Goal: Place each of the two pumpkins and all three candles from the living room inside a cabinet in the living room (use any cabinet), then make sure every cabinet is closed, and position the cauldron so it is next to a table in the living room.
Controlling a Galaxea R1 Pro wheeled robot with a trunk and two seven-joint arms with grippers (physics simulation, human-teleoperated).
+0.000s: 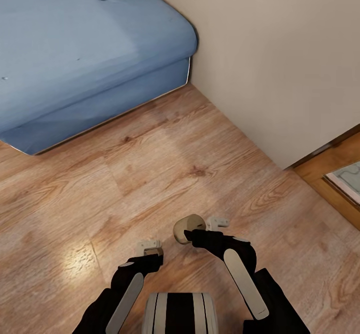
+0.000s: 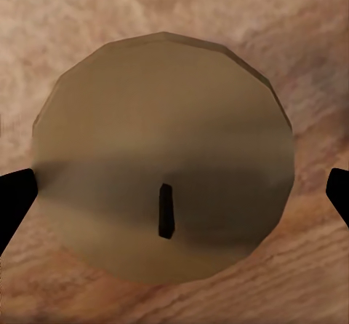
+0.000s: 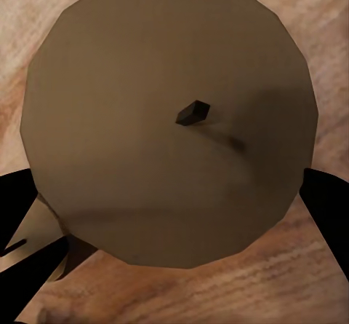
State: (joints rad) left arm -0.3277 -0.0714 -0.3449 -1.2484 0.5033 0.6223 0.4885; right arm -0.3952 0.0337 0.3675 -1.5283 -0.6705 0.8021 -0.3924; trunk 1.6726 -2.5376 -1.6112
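Observation:
Both of my grippers hang low over the wooden floor, only the right one holding a candle. My left gripper (image 1: 150,248) is open around a beige round candle (image 2: 163,149) with a short dark wick. Its black fingertips (image 2: 14,196) stand either side of the candle in the left wrist view. My right gripper (image 1: 199,230) is shut on a second beige candle (image 1: 188,227), whose flat top and wick (image 3: 193,113) face the right wrist camera. The pumpkins, cabinet, cauldron and table are out of view.
A blue sofa (image 1: 85,49) takes up the far left, its corner meeting a beige wall (image 1: 275,49) that runs along the right. A wooden door threshold (image 1: 325,166) with tiled floor beyond sits at the right edge. Open wood floor (image 1: 165,159) lies ahead.

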